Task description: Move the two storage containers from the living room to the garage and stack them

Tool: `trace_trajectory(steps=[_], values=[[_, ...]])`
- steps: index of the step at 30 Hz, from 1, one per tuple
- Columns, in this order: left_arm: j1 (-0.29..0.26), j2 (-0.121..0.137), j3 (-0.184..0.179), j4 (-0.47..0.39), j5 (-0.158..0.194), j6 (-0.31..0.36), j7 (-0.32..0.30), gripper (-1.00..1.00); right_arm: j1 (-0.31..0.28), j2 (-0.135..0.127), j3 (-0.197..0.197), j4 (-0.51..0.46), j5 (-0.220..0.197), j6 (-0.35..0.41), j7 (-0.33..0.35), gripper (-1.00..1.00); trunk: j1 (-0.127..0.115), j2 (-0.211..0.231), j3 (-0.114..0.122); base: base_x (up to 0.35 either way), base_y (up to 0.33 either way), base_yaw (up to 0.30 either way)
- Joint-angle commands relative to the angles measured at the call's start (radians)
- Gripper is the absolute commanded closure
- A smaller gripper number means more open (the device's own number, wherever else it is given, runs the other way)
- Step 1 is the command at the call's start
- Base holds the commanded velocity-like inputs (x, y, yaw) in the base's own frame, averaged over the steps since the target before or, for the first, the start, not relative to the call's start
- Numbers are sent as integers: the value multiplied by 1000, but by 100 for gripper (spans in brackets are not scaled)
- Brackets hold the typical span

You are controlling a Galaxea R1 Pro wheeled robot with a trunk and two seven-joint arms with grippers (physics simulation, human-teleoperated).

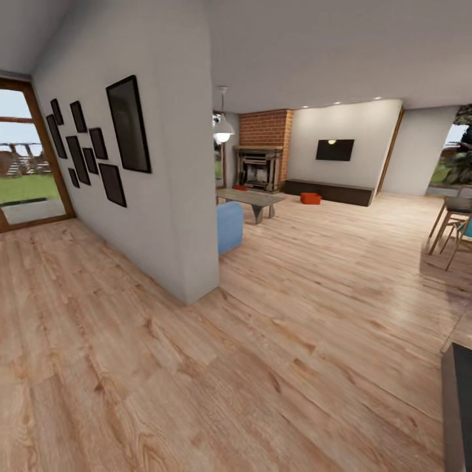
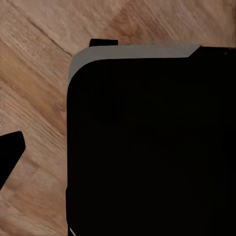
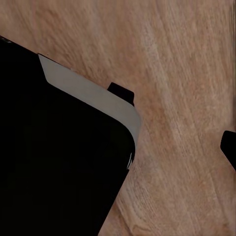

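From my head camera I look across a light plank floor (image 1: 295, 341) into the living room. A white wall (image 1: 164, 196) juts toward me at about 11 o'clock, hung with dark frames (image 1: 129, 124). Left of it, at 9 o'clock, a glass door (image 1: 23, 157) shows grass outside.

Far ahead, near 12 o'clock, stands the brick chimney (image 1: 265, 128) with the dark fireplace (image 1: 258, 168) at its foot. A low dark cabinet (image 1: 331, 191) runs right from it under a black screen (image 1: 334, 149). One bin (image 1: 311, 198) sits on the planks just in front of that cabinet, small and red-orange at this range. A second bin (image 1: 240, 188), only a sliver of orange, shows by the fireplace behind the grey table (image 1: 250, 198). A blue seat (image 1: 229, 226) peeks from behind the wall's end, and a white lamp (image 1: 223, 128) hangs above it. At 3 o'clock I see wooden chair legs (image 1: 449, 229); a dark slab (image 1: 457, 406) sits at 5 o'clock.

In the left wrist view a black body with a grey edge (image 2: 147, 147) blocks most of the frame over planks; a dark tip (image 2: 11, 150) pokes in at the side. I cannot tell whether the left claw is apart or together. The right wrist view is alike: black bulk (image 3: 59, 157), a dark tip (image 3: 229, 146) at the edge, planks beyond. I cannot tell the right claw's state either.
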Motion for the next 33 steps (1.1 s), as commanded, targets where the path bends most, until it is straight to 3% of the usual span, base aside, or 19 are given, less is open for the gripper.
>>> trace_trajectory(steps=[1,20,33], values=[[0,0,1,0,3,-3,0,-100,0,0,9,0,-10,-2,-1,-100,1,0,-1,322,0,-212],[0,0,1,0,4,-3,0,-100,0,0,9,0,-9,-2,-1,-100,1,0,-1,322,0,-54],[0,0,1,0,3,-3,0,-100,0,0,9,0,-10,-2,-1,-100,1,0,-1,322,0,-224]])
